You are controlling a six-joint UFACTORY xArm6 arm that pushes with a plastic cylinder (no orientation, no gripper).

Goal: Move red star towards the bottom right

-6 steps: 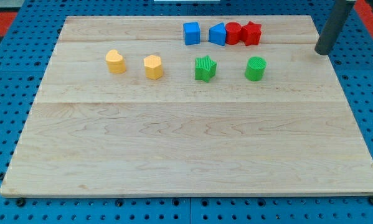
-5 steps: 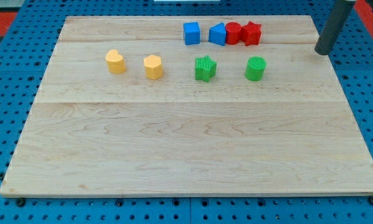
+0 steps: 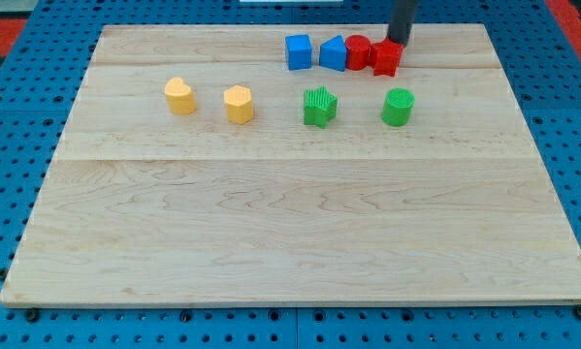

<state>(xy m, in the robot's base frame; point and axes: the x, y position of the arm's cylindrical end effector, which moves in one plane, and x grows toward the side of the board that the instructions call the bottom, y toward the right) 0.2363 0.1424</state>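
Note:
The red star (image 3: pixel 386 58) lies near the view's top, at the right end of a row of blocks on the wooden board (image 3: pixel 290 223). It touches a red cylinder (image 3: pixel 358 50) on its left. My tip (image 3: pixel 398 41) is at the star's upper right edge, touching it or nearly so. The rod rises out of the view's top.
A blue triangular block (image 3: pixel 334 53) and a blue cube (image 3: pixel 298 51) continue the row to the left. Below the row stand a green star (image 3: pixel 319 106) and a green cylinder (image 3: pixel 398 107). Two yellow blocks (image 3: pixel 180 96) (image 3: pixel 238 104) lie further left.
My tip has moved from beyond the board's right edge leftward to the red star's top right. The star has shifted slightly down and left, pressing the red cylinder and blue triangle left.

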